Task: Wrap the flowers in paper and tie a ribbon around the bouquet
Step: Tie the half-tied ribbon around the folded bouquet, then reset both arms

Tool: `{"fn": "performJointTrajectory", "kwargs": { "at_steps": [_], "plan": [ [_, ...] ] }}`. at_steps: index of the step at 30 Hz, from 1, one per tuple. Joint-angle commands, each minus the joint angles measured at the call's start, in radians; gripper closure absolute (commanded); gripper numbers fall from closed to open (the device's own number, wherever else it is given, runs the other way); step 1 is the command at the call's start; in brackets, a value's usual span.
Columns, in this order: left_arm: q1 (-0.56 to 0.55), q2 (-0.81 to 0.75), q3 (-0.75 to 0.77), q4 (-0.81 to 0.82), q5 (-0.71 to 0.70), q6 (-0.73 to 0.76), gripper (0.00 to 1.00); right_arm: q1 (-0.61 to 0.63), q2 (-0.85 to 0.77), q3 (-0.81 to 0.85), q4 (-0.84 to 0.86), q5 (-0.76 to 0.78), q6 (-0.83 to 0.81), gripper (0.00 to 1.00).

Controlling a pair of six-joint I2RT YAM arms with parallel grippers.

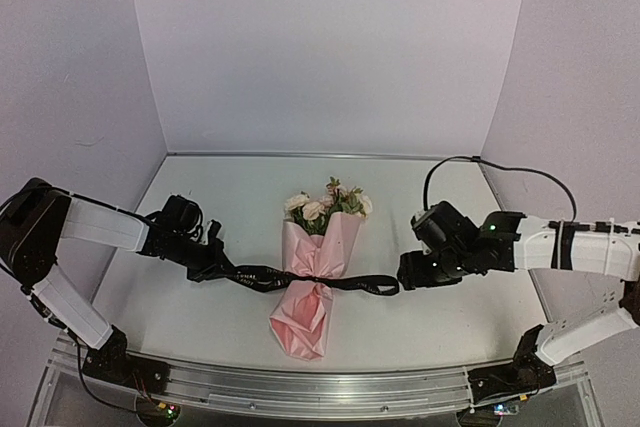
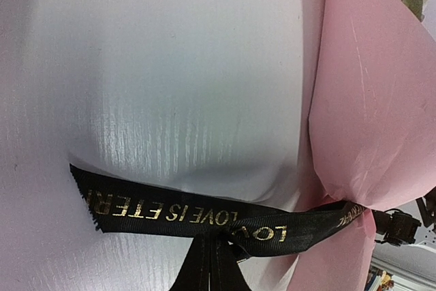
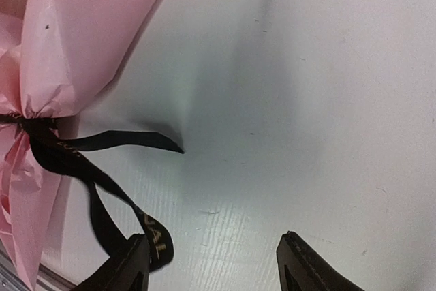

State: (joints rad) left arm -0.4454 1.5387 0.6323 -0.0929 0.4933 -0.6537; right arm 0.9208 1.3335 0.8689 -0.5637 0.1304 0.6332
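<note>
Two black two-finger grippers flank a cone-shaped bouquet lying in the middle of the white table, its blooms pointing away from the arm bases. A small bunch of pale pink and cream flowers with green leaves pokes out of the top of the thin light pink paper sheet. The paper is cinched at the waist by a long narrow black ribbon with pale gold lettering. The left gripper is closed, pinching the ribbon's left length, whose free end sticks out past the fingers. The right gripper stands with jaws apart, holding nothing. The ribbon's right tail lies on the table and curls just beside one finger.
</note>
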Motion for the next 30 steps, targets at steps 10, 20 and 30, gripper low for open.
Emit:
{"fn": "performJointTrajectory", "kwargs": {
  "at_steps": [10, 20, 30],
  "plan": [
    [-0.007, -0.123, -0.023, 0.104, 0.006, -0.012, 0.92, -0.143, -0.121, -0.106, 0.116, -0.209, 0.045, 0.27],
    [-0.009, -0.297, 0.098, 0.039, -0.096, 0.036, 0.11, -0.158, -0.171, -0.057, 0.122, -0.149, 0.066, 0.02],
    [-0.009, -0.348, 0.299, -0.009, -0.213, 0.067, 0.0, -0.158, -0.29, -0.032, 0.12, 0.056, 0.084, 0.02]
  ]
}}
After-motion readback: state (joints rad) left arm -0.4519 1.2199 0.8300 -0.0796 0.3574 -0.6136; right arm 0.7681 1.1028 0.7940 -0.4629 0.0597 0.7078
